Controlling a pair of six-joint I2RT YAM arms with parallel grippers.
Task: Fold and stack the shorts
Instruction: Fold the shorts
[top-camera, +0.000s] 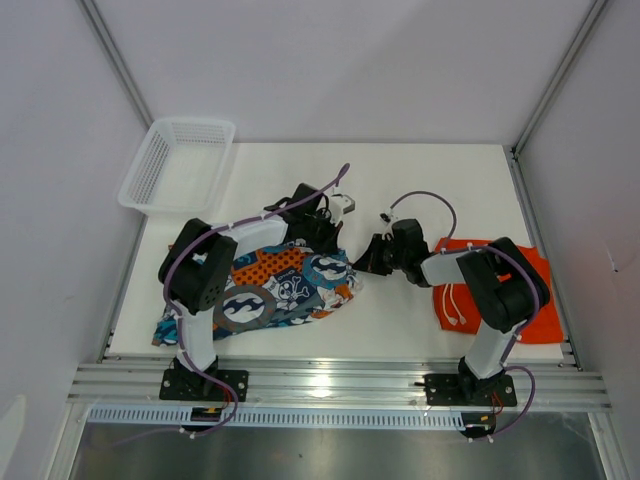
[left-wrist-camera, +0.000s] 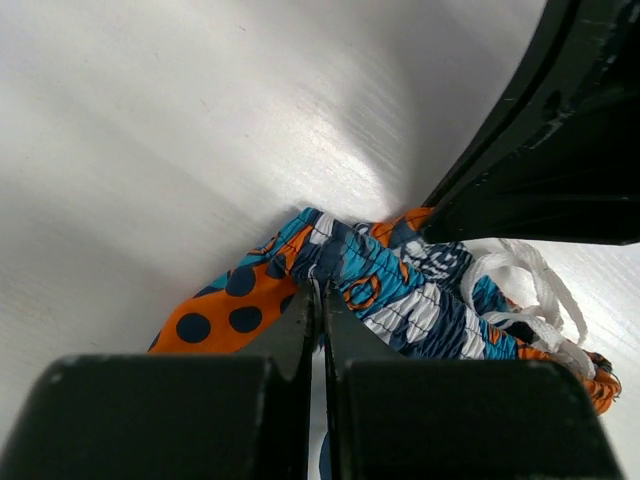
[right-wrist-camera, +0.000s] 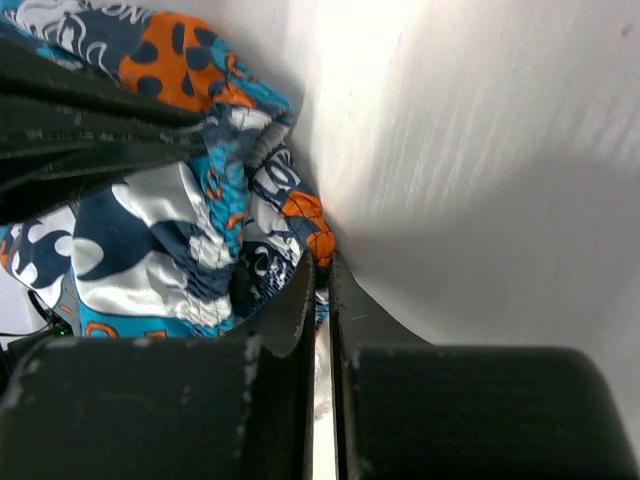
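**Top view:** printed shorts (top-camera: 285, 290) crumpled on table (top-camera: 420, 190), left-centre, partly under L arm (top-camera: 200, 275). Orange shorts (top-camera: 545, 305) lying at right side, white cords showing, partly under R arm (top-camera: 505, 290), well apart from printed pair. L gripper (top-camera: 328, 235) down at far-right corner of printed shorts. R gripper (top-camera: 366, 260) just beside their right edge. Both grippers near each other. Jaw state not readable from this angle. White mesh basket (top-camera: 180, 165) at far-left corner.

**L wrist:** jaws pressed together, no gap, tips pinching gathered waistband of printed shorts (left-wrist-camera: 400, 290). White drawstring (left-wrist-camera: 530, 290) looped just right of tips. Black body of R gripper (left-wrist-camera: 560, 130) at upper right, touching the fabric.

**R wrist:** jaws pressed together too, thin fold of printed shorts (right-wrist-camera: 170, 240) nipped at tips (right-wrist-camera: 320, 275). Rest of fabric bunched to left. Bare table to right.
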